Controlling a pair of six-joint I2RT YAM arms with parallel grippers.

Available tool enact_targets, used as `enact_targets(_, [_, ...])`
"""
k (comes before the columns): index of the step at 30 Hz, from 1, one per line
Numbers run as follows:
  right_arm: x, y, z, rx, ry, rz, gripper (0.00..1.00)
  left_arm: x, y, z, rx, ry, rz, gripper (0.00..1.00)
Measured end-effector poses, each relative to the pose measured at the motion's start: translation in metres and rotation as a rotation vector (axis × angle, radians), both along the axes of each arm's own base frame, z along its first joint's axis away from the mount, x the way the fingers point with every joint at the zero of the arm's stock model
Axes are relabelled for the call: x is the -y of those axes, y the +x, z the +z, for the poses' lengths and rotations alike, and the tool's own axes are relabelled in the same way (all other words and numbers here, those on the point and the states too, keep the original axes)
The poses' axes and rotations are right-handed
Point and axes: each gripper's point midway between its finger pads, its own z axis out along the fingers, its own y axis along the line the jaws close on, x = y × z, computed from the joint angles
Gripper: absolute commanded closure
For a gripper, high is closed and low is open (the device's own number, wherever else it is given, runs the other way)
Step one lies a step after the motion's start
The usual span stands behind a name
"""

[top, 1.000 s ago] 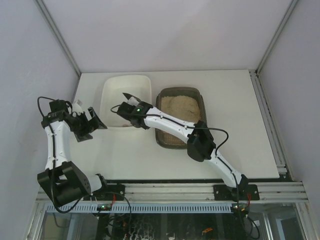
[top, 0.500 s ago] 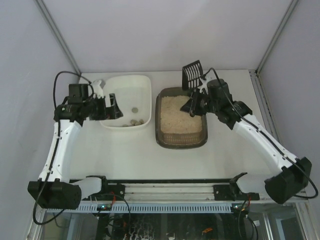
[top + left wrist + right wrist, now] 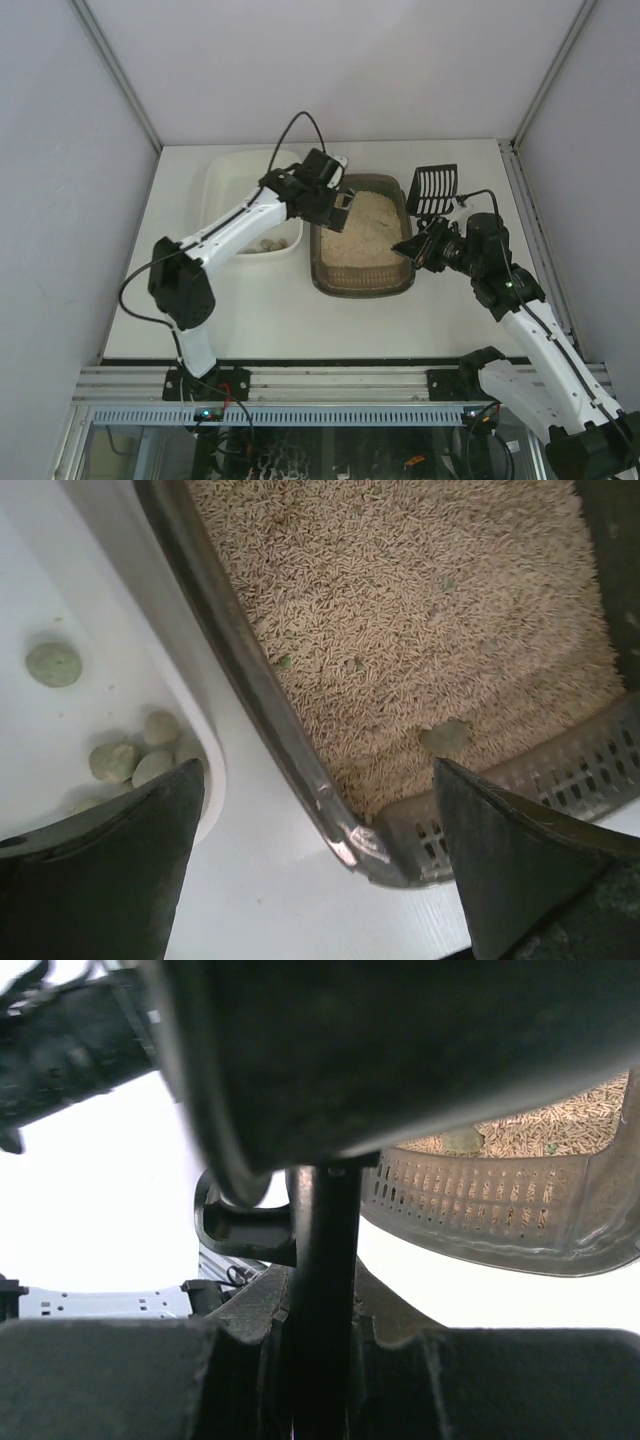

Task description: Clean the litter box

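- I see my left fingers [image 3: 340, 200] spread wide over the litter box [image 3: 360, 288], at its left rim
- My right fingers [image 3: 418, 247] clench a black scoop [image 3: 433, 190], right of the box

Bright, even overhead light, soft shadows; right wrist foreground dark, blurred.
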Motion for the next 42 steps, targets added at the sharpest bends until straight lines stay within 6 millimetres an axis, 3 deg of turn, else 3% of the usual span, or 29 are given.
enact_targets(2, [0.004, 0.0, 0.001, 0.008, 0.009, -0.018, 1.0, 0.011, 0.003, -0.02, -0.013, 0.053, 0.024, 0.0])
enact_targets(4, [0.006, 0.001, 0.002, 0.016, 0.016, -0.028, 1.0, 0.009, 0.005, -0.033, -0.029, 0.106, 0.077, 0.0])
enact_targets(8, [0.011, 0.006, -0.001, 0.024, 0.021, -0.051, 1.0, -0.005, 0.016, -0.034, -0.012, 0.146, 0.211, 0.01])
enact_targets(15, [0.012, 0.009, -0.021, -0.02, 0.049, -0.064, 1.0, -0.013, 0.028, -0.035, -0.025, 0.128, 0.32, 0.16])
enact_targets(24, [0.011, 0.013, -0.019, -0.011, 0.066, -0.068, 1.0, 0.001, 0.032, -0.083, -0.142, 0.14, 0.299, 0.21])
enact_targets(31, [0.011, 0.014, -0.019, -0.002, 0.069, -0.068, 1.0, 0.008, 0.044, -0.095, -0.143, 0.136, 0.273, 0.58])
enact_targets(36, [0.012, 0.013, -0.021, -0.002, 0.069, -0.074, 1.0, 0.002, 0.051, -0.103, -0.13, 0.183, 0.234, 0.67])
enact_targets(42, [0.019, 0.011, -0.005, 0.051, 0.092, -0.103, 1.0, 0.0, 0.057, -0.102, -0.098, 0.216, 0.177, 0.99])
